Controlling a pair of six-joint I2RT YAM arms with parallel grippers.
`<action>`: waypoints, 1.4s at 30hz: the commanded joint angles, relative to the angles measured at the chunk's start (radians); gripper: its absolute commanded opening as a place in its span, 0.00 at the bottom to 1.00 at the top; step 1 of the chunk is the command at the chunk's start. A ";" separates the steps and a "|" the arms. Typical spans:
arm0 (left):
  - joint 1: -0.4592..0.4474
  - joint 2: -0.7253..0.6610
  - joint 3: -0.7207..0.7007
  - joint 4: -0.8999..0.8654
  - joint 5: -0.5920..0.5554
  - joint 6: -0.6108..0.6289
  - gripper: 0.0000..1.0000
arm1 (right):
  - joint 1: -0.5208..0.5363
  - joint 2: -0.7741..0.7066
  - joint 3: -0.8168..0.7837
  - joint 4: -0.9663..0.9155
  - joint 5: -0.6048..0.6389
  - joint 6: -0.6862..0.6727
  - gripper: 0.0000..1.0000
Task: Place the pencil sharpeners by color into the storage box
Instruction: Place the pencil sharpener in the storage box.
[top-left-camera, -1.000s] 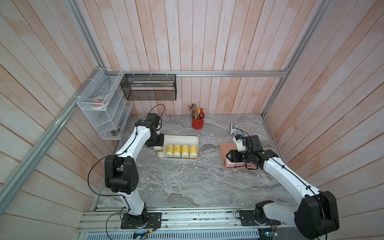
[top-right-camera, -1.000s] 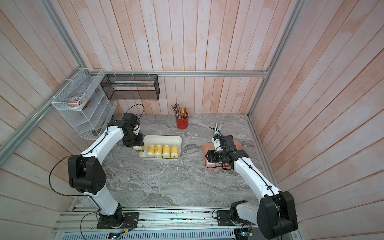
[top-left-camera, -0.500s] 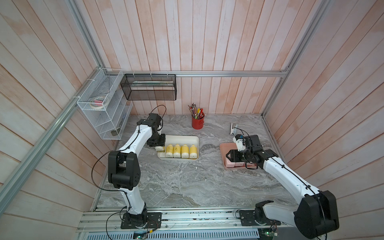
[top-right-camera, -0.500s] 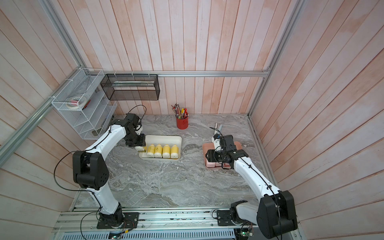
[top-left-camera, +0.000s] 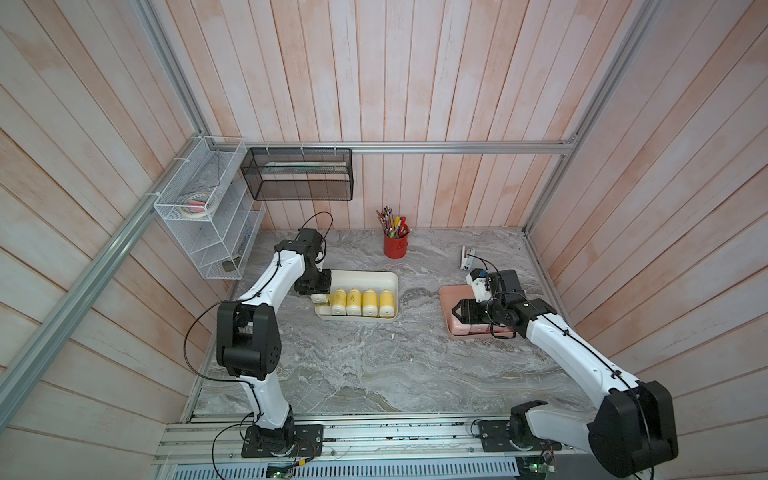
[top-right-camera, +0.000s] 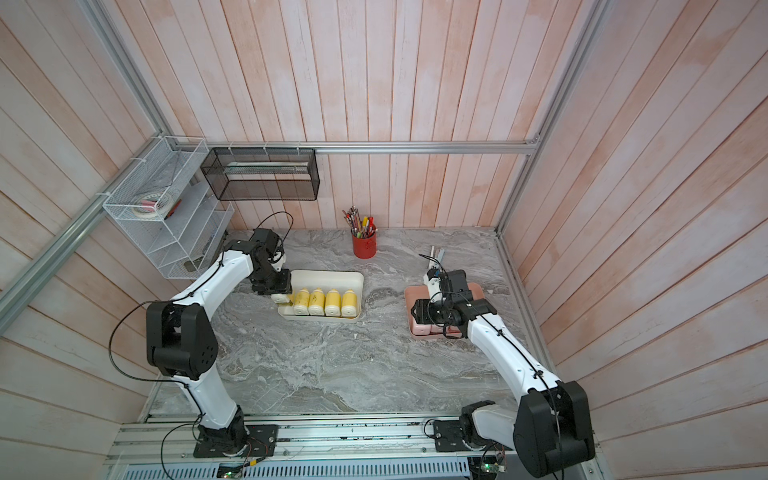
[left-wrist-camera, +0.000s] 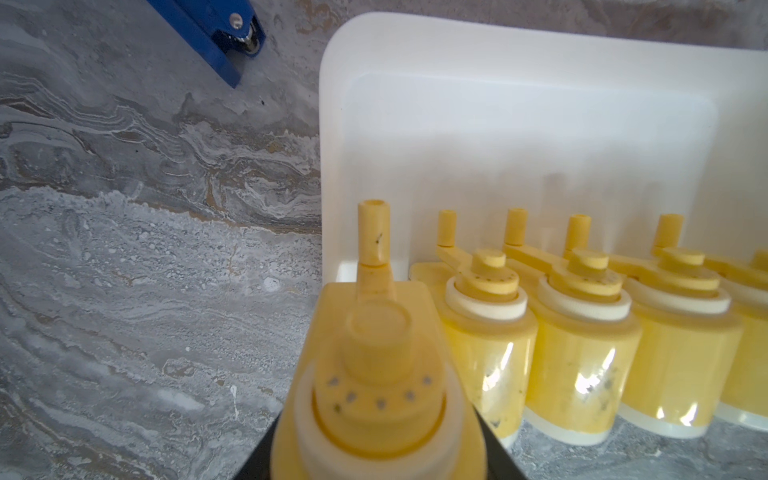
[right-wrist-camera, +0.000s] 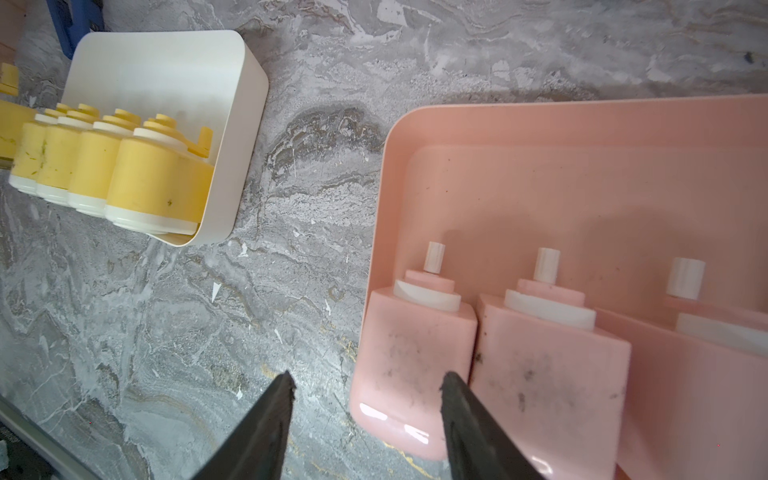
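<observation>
The grey marble tabletop (top-left-camera: 374, 365) is mostly bare. On its left half sits a shallow cream plastic tray (top-left-camera: 365, 276). Four yellow bottle-shaped sharpeners with cream ends (top-left-camera: 363, 302) lie in a row along its near side, packed against each other.

On the right is a shallow pink plastic tray (top-left-camera: 451, 293). In both top views the right arm covers most of it, so the pale pink boxy sharpeners (right-wrist-camera: 411, 353) can't be counted from there. The right wrist view shows three side by side in the tray, the third cut off by the frame. A red pencil cup (top-left-camera: 395, 246) stands at the far side, between the trays. There's also a blue thing (left-wrist-camera: 212, 37) in the left wrist view, cropped, no clue what it is.

Now the hands. The left gripper (top-left-camera: 318, 293) is clamped on a fifth yellow sharpener (left-wrist-camera: 374, 374) at the left end of the cream tray, just beside the row. Can't tell whether it touches the tray floor. The right gripper (right-wrist-camera: 368, 384) has its jaws apart and holds nothing. One finger is over bare marble outside the pink tray, the other over the end pink sharpener, near the seam with its neighbour.
</observation>
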 joint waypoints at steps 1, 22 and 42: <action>0.005 0.014 -0.014 0.026 0.023 0.001 0.38 | 0.007 -0.005 0.013 -0.004 0.016 0.006 0.60; 0.004 0.062 -0.048 0.045 0.023 0.004 0.38 | 0.007 0.010 0.004 0.006 0.014 0.001 0.60; 0.004 0.102 -0.048 0.061 0.023 -0.002 0.38 | 0.007 0.018 -0.006 0.012 0.014 0.001 0.60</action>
